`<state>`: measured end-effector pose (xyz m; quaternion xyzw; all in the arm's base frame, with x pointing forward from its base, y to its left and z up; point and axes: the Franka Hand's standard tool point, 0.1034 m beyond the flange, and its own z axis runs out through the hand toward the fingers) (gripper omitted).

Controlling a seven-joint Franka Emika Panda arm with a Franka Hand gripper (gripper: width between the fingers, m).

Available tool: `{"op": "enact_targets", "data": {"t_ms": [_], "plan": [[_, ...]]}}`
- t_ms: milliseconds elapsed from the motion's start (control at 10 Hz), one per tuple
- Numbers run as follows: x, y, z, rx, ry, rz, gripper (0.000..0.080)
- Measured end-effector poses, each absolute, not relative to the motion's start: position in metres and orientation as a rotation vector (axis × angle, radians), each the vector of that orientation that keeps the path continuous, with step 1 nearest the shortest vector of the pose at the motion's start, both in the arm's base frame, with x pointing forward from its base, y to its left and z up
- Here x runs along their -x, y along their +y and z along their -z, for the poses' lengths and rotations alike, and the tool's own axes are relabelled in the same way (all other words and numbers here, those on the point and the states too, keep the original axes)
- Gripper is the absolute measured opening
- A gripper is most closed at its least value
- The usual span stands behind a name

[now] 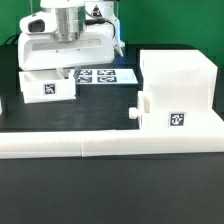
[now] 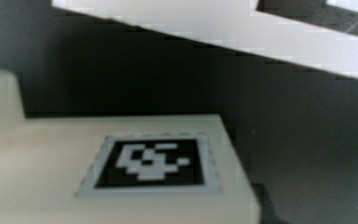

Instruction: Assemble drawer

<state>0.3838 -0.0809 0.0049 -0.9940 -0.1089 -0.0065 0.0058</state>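
The large white drawer housing [image 1: 180, 75] stands at the exterior view's right. A knobbed tray [image 1: 165, 118] with a square tag sits in its lower part, its knob [image 1: 134, 113] sticking out to the left. A second white tray [image 1: 45, 86] with a tag lies at the left. My gripper [image 1: 62, 70] hangs straight over this tray, right at its top. Its fingers show below the hand, at the tray's right end. The wrist view shows the tray's tagged face [image 2: 153, 162] close up, and no fingers.
The marker board [image 1: 103, 75] lies flat between the left tray and the housing. A long low white border rail [image 1: 110, 146] runs along the front of the black table. A white strip [image 2: 194, 30] crosses the wrist view beyond the tray.
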Motion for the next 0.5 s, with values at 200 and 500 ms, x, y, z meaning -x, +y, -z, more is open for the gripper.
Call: {"op": "enact_targets", "data": {"t_ms": [200,500], "plan": [[-0.3838,-0.0809,-0.0049,3.111,-0.342,0.021,0.0042],[-0.3846,-0.0807,-0.0059,3.107,-0.368,0.015,0.0042]]}}
